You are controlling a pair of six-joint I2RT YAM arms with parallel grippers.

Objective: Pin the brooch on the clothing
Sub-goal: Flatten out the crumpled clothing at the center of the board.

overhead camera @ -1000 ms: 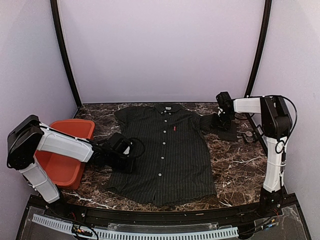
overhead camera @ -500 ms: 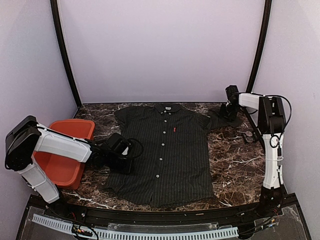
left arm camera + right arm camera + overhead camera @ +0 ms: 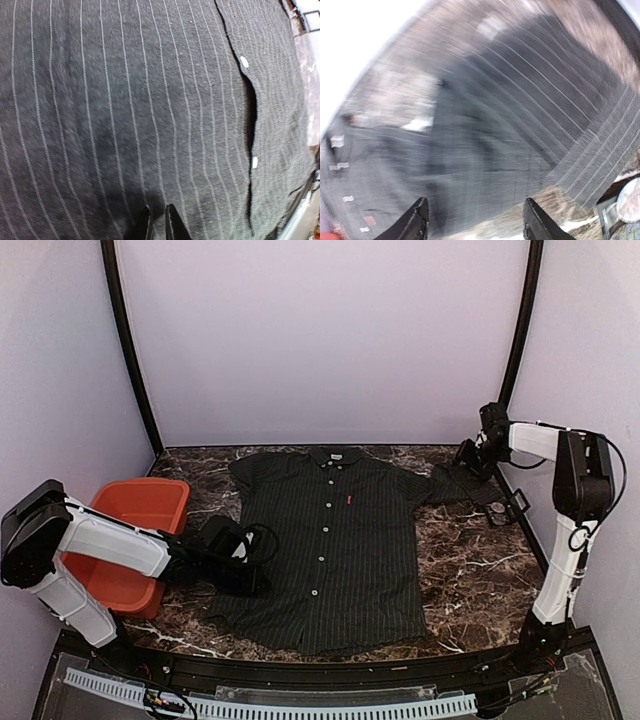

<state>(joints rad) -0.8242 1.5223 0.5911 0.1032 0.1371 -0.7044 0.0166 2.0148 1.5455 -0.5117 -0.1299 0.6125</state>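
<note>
Left tool (image 3: 157, 222), narrow, lies low at the 9 o'clock edge of the shirt (image 3: 330, 540); right tool (image 3: 476, 225) hangs wide over its 2 o'clock sleeve (image 3: 520, 115).

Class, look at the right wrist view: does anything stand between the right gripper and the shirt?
Nothing visible does. The right gripper faces the shirt at its sleeve, jaws open, with only pinstriped cloth and marble table beyond its fingers; the view is blurred.
</note>
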